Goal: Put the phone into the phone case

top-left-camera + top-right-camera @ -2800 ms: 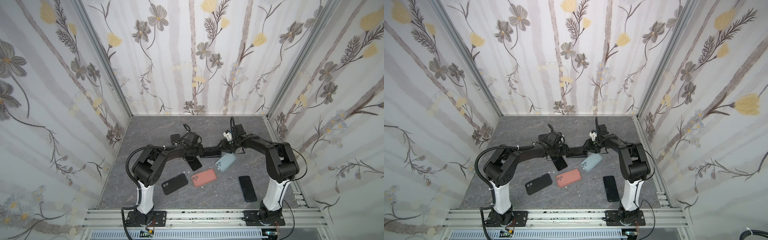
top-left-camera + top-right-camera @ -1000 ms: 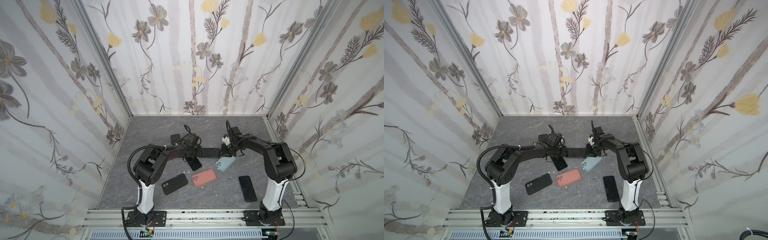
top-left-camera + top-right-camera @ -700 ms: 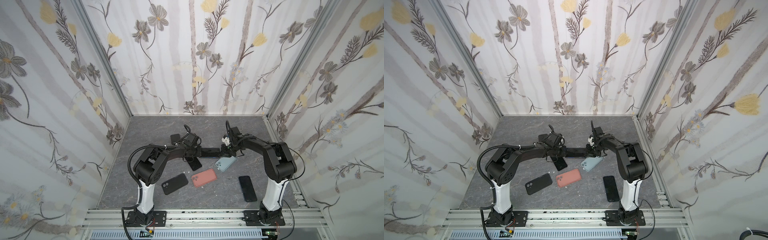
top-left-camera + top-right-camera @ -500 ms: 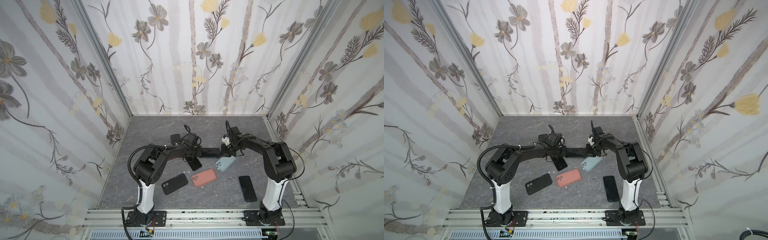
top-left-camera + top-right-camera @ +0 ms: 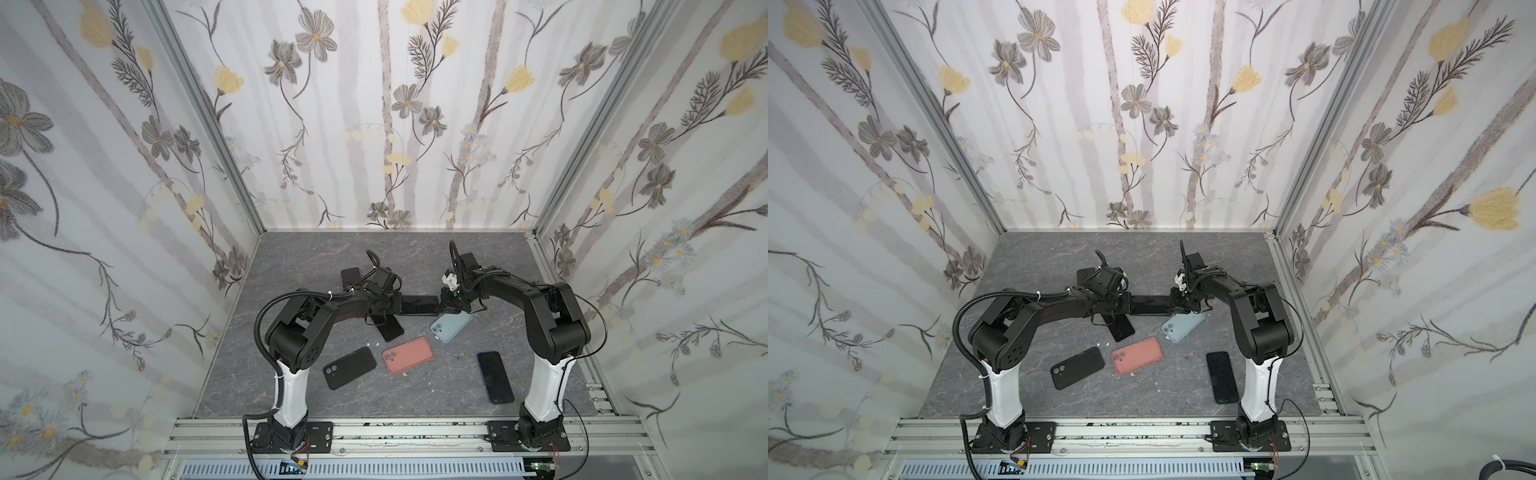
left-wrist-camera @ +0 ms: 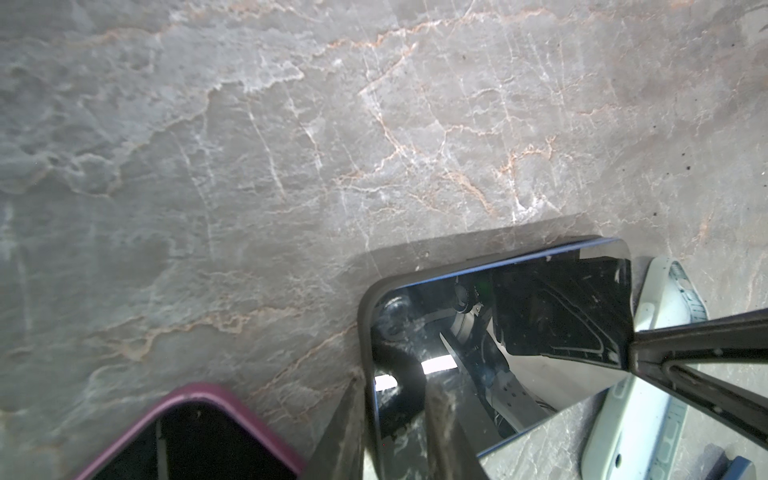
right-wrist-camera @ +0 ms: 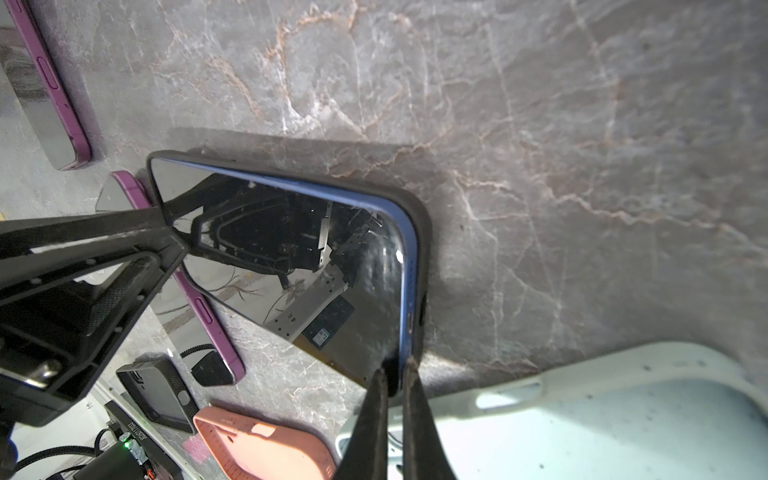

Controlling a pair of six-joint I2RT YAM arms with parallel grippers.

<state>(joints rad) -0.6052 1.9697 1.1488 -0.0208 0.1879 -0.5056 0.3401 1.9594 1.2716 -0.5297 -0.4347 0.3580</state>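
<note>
phone (image 5: 417,305) held over table (image 5: 316,257) centre | left gripper (image 5: 395,306) clamped narrow on its 9 o'clock end | right gripper (image 5: 443,305) pinched nearly closed on its 3 o'clock end | blue rim only partly seated in black phone case (image 7: 420,232) resolved in wrist views, not in both top views

Tabletop (image 5: 415,249): grey marble, white and rust-orange veins.
Wallpaper (image 5: 395,124): white, pale grey vertical stripes, grey and yellow flowers on dark stems.
Phone (image 5: 417,304): glossy black screen, blue edge.
Phone case (image 7: 422,232) around it: matte black.
Pale blue case (image 5: 451,327), salmon case (image 5: 408,355), spare black case (image 5: 350,367).
Purple phone (image 7: 216,328): purple edge, black screen.
Right-side phone (image 5: 494,377): dark screen, bluish rim.
Left arm (image 5: 291,332), right arm (image 5: 552,324): black, white lower links.
</note>
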